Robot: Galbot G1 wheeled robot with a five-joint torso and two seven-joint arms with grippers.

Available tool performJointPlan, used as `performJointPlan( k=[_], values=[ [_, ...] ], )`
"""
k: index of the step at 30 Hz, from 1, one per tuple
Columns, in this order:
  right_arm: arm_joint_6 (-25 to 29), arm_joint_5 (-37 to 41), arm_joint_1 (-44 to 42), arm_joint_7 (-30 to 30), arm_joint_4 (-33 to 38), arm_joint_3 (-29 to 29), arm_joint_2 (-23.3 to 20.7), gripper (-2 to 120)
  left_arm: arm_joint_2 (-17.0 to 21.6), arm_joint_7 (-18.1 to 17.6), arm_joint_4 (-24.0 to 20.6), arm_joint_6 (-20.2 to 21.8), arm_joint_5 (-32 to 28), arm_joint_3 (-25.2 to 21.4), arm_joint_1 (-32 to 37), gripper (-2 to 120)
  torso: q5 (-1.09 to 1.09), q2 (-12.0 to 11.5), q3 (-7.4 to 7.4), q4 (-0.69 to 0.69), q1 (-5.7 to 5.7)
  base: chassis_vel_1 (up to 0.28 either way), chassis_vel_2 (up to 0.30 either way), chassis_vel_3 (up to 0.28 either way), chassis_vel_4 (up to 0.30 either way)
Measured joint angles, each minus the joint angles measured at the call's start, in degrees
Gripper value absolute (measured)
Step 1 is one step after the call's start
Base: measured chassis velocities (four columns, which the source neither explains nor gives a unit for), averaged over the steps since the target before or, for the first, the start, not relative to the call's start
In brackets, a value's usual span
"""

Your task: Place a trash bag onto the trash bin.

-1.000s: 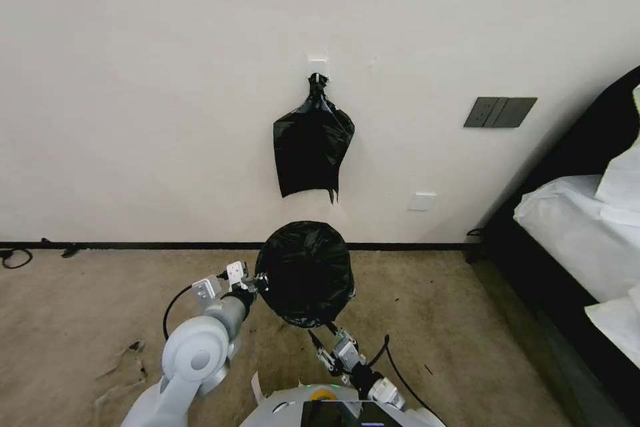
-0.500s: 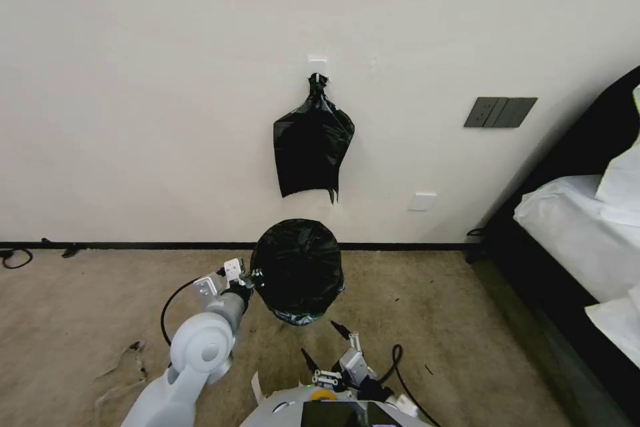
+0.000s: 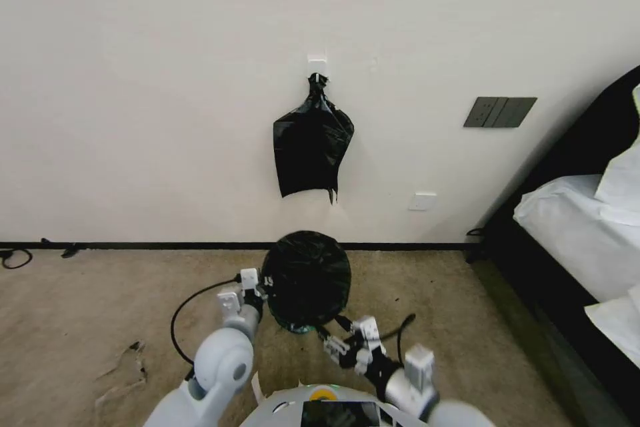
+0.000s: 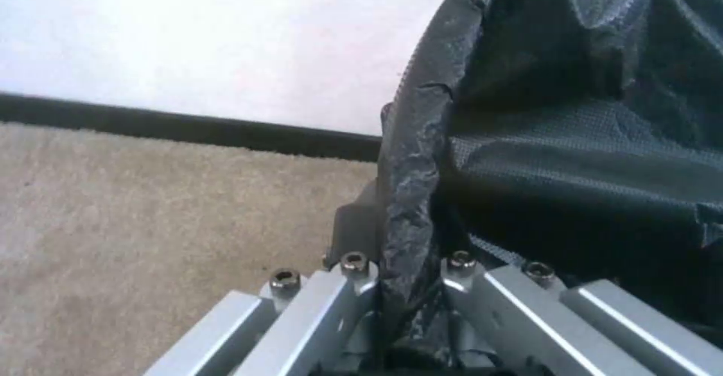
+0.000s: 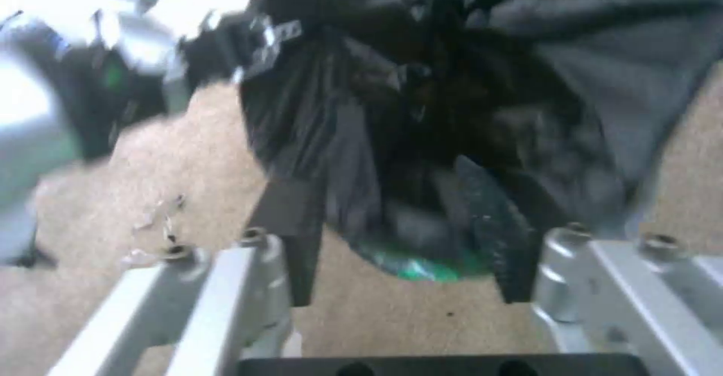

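Two robot hands work at a black bag (image 3: 307,277) draped over a bin on the carpet (image 3: 80,320), just in front of the wall (image 3: 167,113). The bin itself is hidden under the plastic; a bit of green shows at the bag's lower edge in the right wrist view.

The left hand (image 3: 264,282) sits at the bag's 9 o'clock side. In the left wrist view, this hand (image 4: 397,285) is pinched on the bag's (image 4: 573,139) crinkled edge, with the film running down between its fingers.

The right hand (image 3: 335,328) is at about 5 o'clock from the bag, close to its lower edge. In the right wrist view, its (image 5: 406,240) dark fingers (image 5: 490,223) stand wide apart, with the bag (image 5: 452,110) hanging before and between them; whether they touch the plastic cannot be told.

At 12 o'clock above the bag, a second black bag bunch (image 3: 312,147) with a knotted neck hangs from a white hook (image 3: 318,65) on the wall. A dark switch plate (image 3: 500,112) is at 2 o'clock, and a bed (image 3: 587,240) with white sheets is at 3 o'clock.
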Motion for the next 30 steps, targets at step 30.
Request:
performJointPlan(
  k=[30],
  values=[
    [-13.77, 0.47, 31.56, 11.44, -19.55, -14.94, 6.85, 0, -3.61, 0.56, 1.1, 0.18, 17.18, 7.8, -0.84, 1, -0.02, 0.0, 0.0, 0.0, 0.01, 0.0, 0.0, 0.0, 0.0]
  ],
)
